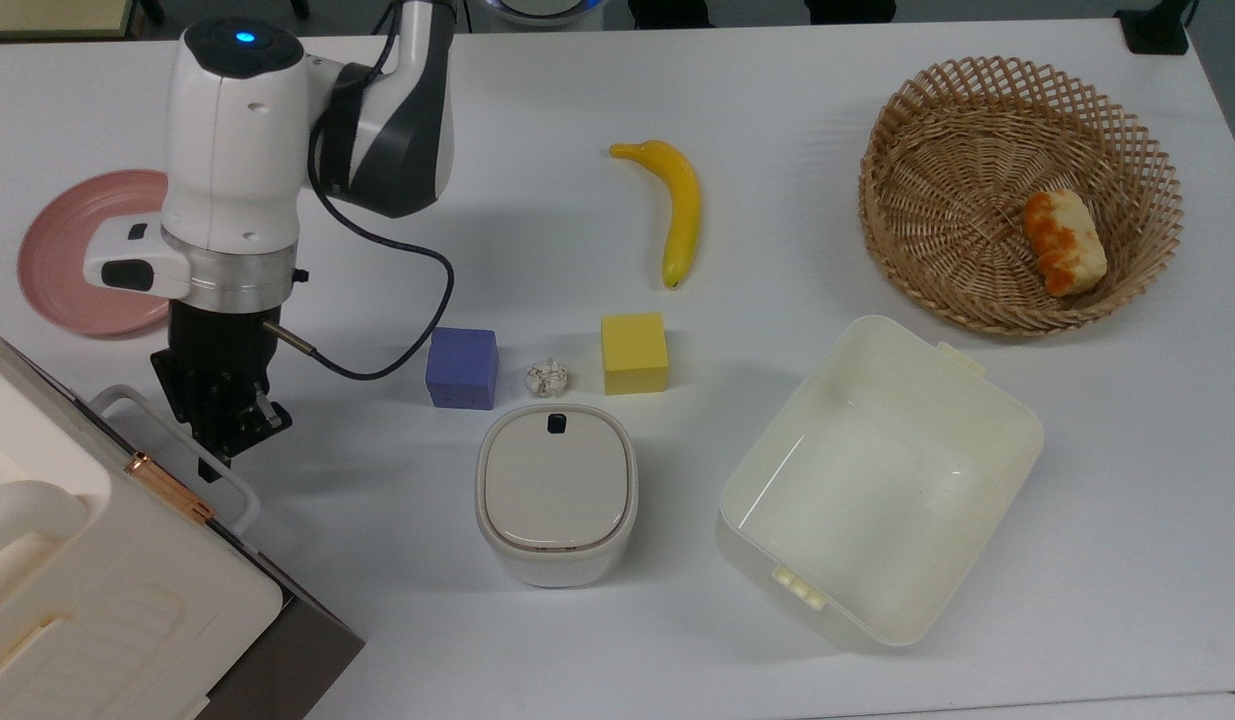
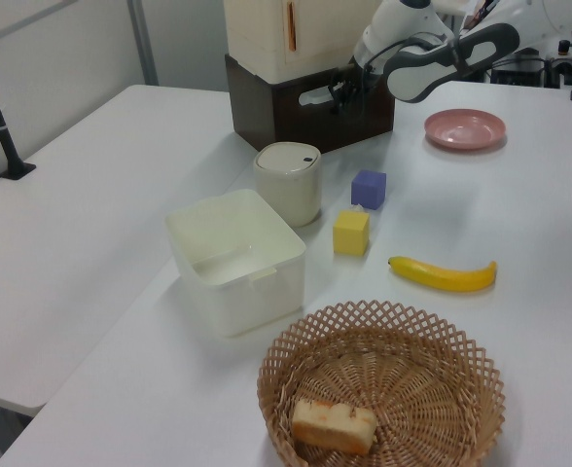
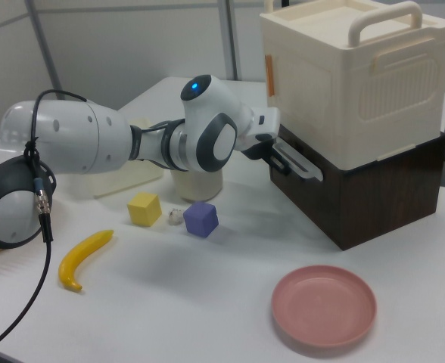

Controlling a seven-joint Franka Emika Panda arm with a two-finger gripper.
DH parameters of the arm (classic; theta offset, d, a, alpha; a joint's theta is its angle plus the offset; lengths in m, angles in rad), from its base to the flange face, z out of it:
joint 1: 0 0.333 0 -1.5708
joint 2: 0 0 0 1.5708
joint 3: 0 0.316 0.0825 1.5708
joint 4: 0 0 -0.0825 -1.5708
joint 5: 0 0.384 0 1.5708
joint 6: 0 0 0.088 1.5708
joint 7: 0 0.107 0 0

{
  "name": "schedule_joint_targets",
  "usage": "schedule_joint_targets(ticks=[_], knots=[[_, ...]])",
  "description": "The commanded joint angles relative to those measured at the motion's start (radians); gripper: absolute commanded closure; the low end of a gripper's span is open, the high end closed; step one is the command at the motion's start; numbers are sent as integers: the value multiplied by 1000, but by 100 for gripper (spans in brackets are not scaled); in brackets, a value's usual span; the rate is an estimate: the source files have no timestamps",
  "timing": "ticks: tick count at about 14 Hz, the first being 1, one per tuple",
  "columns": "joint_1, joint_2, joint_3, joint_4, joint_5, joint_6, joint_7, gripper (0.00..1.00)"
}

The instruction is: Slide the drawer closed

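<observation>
The drawer [image 3: 343, 198] is seen at the base of the cream cabinet [image 3: 355, 79], its dark brown front panel flush with the body in the right view, so it appears pushed in; it stands at the top view's lower left corner of the white bench [image 1: 577, 620]. The white loop handle [image 1: 182, 450] projects from the front panel, and the pincer [image 1: 222, 440] is held right at this handle, its black fingers pointing down against the loop in the top view. The fingers are pressed together, with nothing between them. In the left view the pincer [image 2: 342, 89] is found just before the dark panel, beside the handle. A pink plate [image 1: 67, 250] lies near the arm at the top view's left edge, partly covered by the wrist. A purple cube [image 1: 462, 367], a small crumpled white lump [image 1: 547, 377] and a yellow cube [image 1: 634, 352] are lined up in a row, close but apart, with a lidded cream bin [image 1: 555, 492] just below them in the top view. A banana [image 1: 677, 205] lies apart, further up. A cream plastic tub [image 1: 877, 480] is set at the top view's lower right, and a wicker basket [image 1: 937, 120] holding a piece of bread [image 1: 1064, 242] is placed above it.
</observation>
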Motion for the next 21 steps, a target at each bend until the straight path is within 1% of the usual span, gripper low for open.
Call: schedule_joint_targets(ticks=[1, 4, 6, 9, 12, 13, 16, 17, 19, 21], knots=[[56, -50, -10, 0, -16, -82, -12, 100], [86, -106, -3, -1, -13, -206, -38, 100], [112, -149, -1, -1, -8, -331, -55, 100], [156, -219, 0, -4, 7, -517, -125, 100], [196, -273, 2, -5, 52, -669, -184, 100], [207, -306, 2, -11, 76, -745, -208, 100], [236, -383, 5, -47, 115, -835, -239, 100], [245, -415, 8, -63, 125, -885, -265, 99], [271, -448, 8, -63, 130, -967, -291, 96], [273, -491, 8, -76, 136, -1010, -329, 93]])
